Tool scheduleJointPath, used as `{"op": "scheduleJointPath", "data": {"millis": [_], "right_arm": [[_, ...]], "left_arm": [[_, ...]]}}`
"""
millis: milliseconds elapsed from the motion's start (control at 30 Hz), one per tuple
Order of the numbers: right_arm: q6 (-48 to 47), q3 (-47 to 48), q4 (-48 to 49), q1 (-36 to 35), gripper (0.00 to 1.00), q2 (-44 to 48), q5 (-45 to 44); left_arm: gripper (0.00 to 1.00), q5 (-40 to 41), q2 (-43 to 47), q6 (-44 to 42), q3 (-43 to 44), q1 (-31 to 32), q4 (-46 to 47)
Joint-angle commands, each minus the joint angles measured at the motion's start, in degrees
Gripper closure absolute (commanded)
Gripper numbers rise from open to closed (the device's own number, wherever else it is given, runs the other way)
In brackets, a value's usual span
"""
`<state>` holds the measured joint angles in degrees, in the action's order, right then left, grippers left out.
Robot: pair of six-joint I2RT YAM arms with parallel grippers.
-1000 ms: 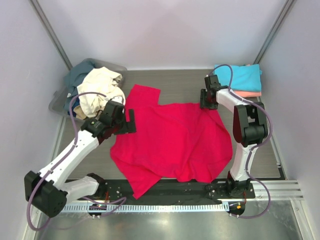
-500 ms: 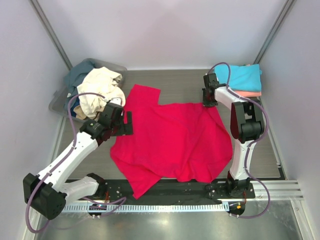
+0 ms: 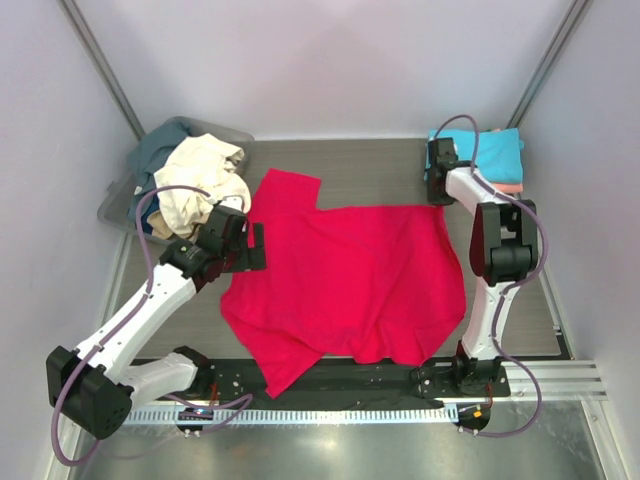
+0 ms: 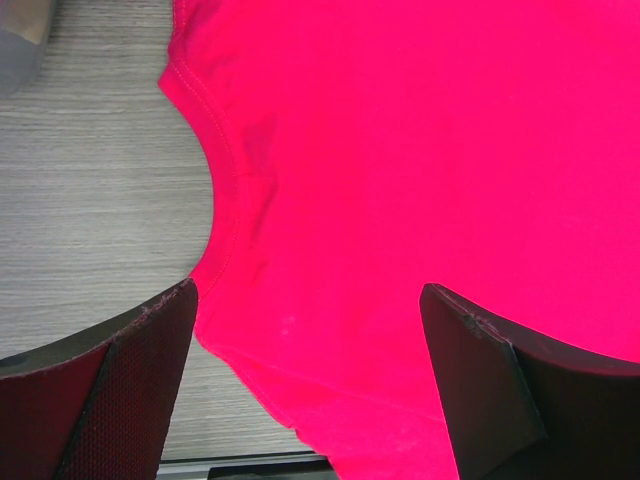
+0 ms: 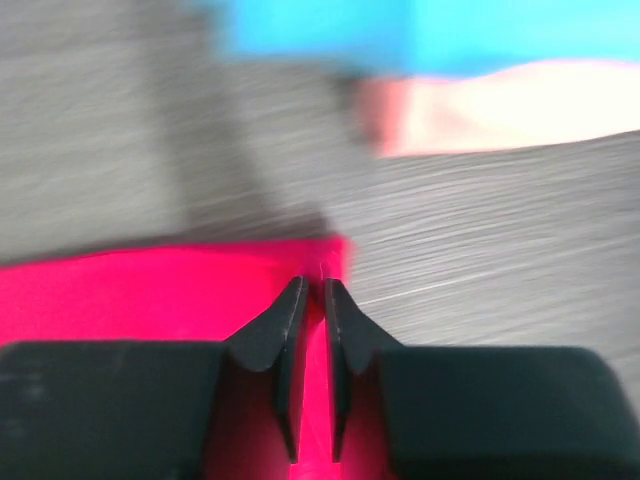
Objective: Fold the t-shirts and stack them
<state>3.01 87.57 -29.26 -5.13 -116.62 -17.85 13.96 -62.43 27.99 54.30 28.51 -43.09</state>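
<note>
Overhead, grey wood-grain table (image 3: 365,168), pale lilac walls (image 3: 330,65), red t-shirt (image 3: 350,280) spread

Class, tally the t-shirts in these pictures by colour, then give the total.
red t-shirt: 1
turquoise t-shirt: 1
salmon pink t-shirt: 1
cream t-shirt: 1
slate blue t-shirt: 1
tan t-shirt: 1
Total: 6

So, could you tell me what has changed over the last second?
The right gripper, shut on the far right corner of the crimson red cloth t-shirt, moved away and rightward toward the folded turquoise shirt, drawing that corner out. The open left gripper and the shirt's remainder stayed put.
</note>
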Motion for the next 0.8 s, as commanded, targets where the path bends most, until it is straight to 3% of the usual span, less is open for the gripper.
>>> {"op": "scheduleJointPath", "data": {"millis": [0, 33, 67, 167, 400, 533, 767], "right_arm": [[-1.70, 4.45, -0.19, 4.33, 0.72, 2.62, -3.08], [-1.25, 4.54, -0.19, 5.90, 0.62, 3.23, -3.07], [-0.73, 4.28, -0.27, 6.00, 0.43, 4.89, -3.16], [1.03, 2.70, -0.62, 6.00, 0.34, 8.24, 0.35], [10.87, -11.44, 1.65, 3.39, 0.33, 21.42, 20.62], [16.50, -21.89, 3.59, 1.26, 0.33, 23.02, 24.87], [17.56, -26.75, 4.82, 0.73, 0.34, 19.15, 23.91]], "left_arm": [[0.08, 0.90, 0.47, -0.48, -0.25, 0.05, 0.90], [0.08, 0.98, 0.56, -0.48, -0.25, 0.05, 0.90], [0.08, 0.99, 0.73, -0.48, -0.25, 0.14, 0.90], [0.08, 0.90, 0.65, -0.39, -0.16, 0.14, 0.99], [0.08, -1.47, -3.21, 2.59, 1.41, 0.05, 2.48], [0.08, -4.81, -8.04, 7.25, 0.63, 0.14, 7.92], [0.10, -6.93, -24.12, 10.95, 1.33, 0.05, 17.59]]}}
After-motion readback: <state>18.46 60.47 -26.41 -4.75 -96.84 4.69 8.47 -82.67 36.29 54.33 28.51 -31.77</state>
